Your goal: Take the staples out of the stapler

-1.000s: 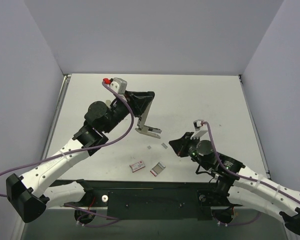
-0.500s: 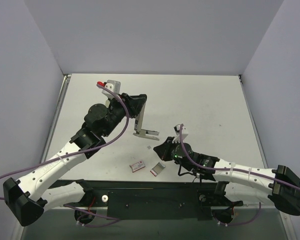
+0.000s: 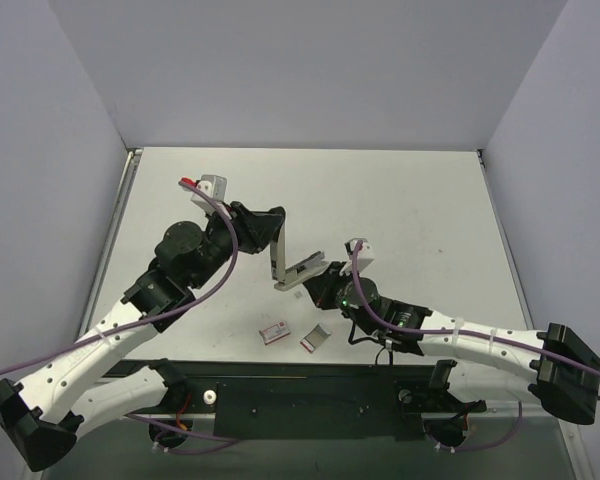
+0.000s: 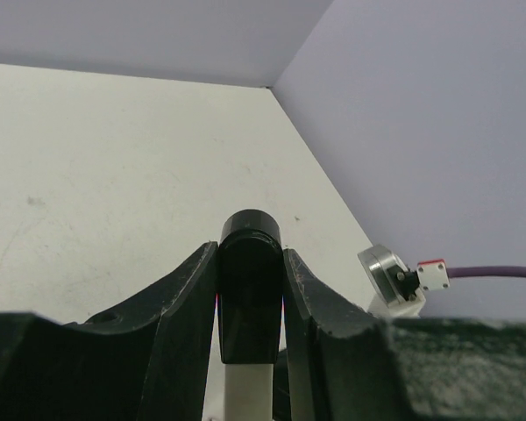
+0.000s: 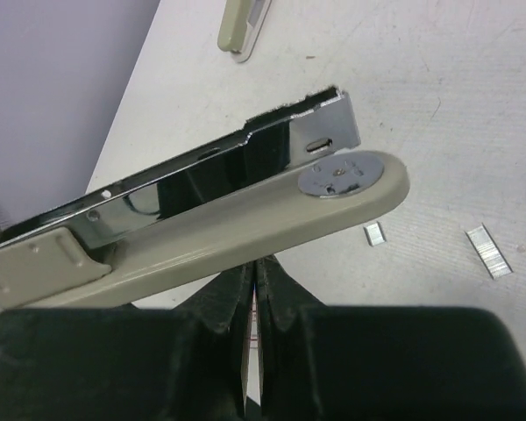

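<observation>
Holding the stapler open mid-table: my left gripper clamps its black-tipped arm upright. My right gripper is shut and empty, fingertips right up at the hinged-out base; contact unclear. Loose staples lie beside it, so I judge emptying is underway. Next I'd nudge the tray with the right while the left grips firm. Red-white box and grey box sit near the front edge; open table lies behind and to the right.
</observation>
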Tool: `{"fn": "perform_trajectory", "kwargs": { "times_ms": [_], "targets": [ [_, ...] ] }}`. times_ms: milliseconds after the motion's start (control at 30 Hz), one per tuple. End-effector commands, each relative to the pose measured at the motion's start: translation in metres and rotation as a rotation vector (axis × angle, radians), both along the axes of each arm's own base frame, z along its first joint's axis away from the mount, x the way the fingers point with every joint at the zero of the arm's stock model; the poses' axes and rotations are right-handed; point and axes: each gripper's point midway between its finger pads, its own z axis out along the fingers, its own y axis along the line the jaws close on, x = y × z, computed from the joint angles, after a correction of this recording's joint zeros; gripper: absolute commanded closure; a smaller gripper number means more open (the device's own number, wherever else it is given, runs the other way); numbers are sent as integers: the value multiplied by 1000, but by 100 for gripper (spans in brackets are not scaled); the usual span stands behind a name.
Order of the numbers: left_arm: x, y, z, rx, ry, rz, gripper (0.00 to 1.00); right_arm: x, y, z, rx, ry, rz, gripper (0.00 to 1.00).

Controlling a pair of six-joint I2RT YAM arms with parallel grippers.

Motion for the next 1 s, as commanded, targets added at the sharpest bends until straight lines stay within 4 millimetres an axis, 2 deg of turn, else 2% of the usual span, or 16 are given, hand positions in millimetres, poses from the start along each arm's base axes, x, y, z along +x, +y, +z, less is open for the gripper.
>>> {"fn": "perform_trajectory", "kwargs": {
  "times_ms": [0,167,367,500,633,767,967],
  "targets": [
    [-30,-6,26,-112,-6,-128,100,14,-3,38,-2,-109,-46,100],
    [-48,-12,15,-108,32,-217,100,21,-1,61,-54,-181,-28,100],
    [-55,-15,4,-98,51,-258,100,20,4,90,-89,-258,24,100],
    [-52,-17,-3,-74,54,-256,100,18,-2,93,-110,-268,31,100],
    [-49,-26,-15,-56,68,-280,100,16,-12,93,-121,-281,20,100],
    [-48,-36,-17,-78,67,-319,100,17,-19,89,-121,-279,11,100],
    [-56,-52,-20,-126,70,-417,100,15,-6,100,-56,-310,88,100]
  ]
}}
